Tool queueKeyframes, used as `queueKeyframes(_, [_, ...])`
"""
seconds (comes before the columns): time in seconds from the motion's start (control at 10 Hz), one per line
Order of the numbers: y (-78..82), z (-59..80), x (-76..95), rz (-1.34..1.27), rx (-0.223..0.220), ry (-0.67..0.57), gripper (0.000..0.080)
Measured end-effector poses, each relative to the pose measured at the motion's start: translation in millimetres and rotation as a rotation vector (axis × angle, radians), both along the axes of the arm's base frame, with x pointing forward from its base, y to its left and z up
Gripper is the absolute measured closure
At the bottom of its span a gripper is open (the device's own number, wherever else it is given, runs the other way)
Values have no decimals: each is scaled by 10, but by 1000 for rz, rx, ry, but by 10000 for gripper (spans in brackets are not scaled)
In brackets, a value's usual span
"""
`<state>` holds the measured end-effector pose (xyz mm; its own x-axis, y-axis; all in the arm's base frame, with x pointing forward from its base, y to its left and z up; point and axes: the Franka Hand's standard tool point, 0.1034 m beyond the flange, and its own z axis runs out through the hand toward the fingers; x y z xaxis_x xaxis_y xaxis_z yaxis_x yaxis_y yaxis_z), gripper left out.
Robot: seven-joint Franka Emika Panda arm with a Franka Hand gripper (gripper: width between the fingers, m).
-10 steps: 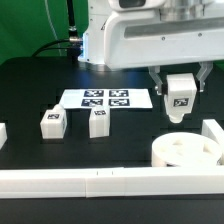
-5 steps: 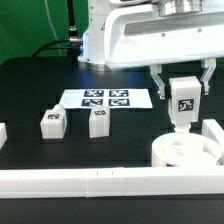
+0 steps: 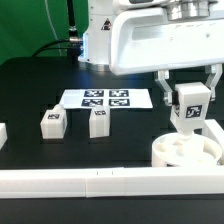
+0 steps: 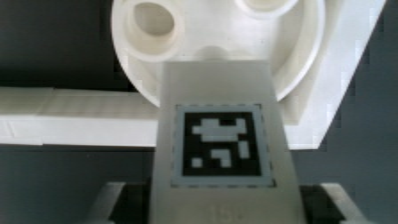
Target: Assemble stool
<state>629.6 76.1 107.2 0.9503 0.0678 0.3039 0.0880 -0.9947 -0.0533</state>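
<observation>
Black table (image 3: pixel 30 100): end effector (image 3: pixel 189 100) pinching leg (image 3: pixel 190 112) abv seat (image 3: pixel 185 152); 2 loose legs (image 3: pixel 52 122) (image 3: pixel 98 122), marker board (image 3: pixel 105 98) well apart.

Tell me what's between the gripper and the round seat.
A white stool leg, clamped in the gripper, fills that stretch, its lower end reaching down to the seat. Both views show it; whether it touches cannot be told.

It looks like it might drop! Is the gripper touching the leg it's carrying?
Touching. The exterior view shows the leg hanging in the air above the seat, clamped on both sides by the gripper.
</observation>
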Motion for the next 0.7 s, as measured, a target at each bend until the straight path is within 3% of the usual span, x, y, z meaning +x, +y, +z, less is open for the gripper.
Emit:
queueKeyframes(0.2, [32,-14,14,17,-6,2,462])
queueKeyframes(0.4, [185,-83,125,89,-26,15,462])
queueKeyframes(0.7, [192,-101,152,119,-34,22,462])
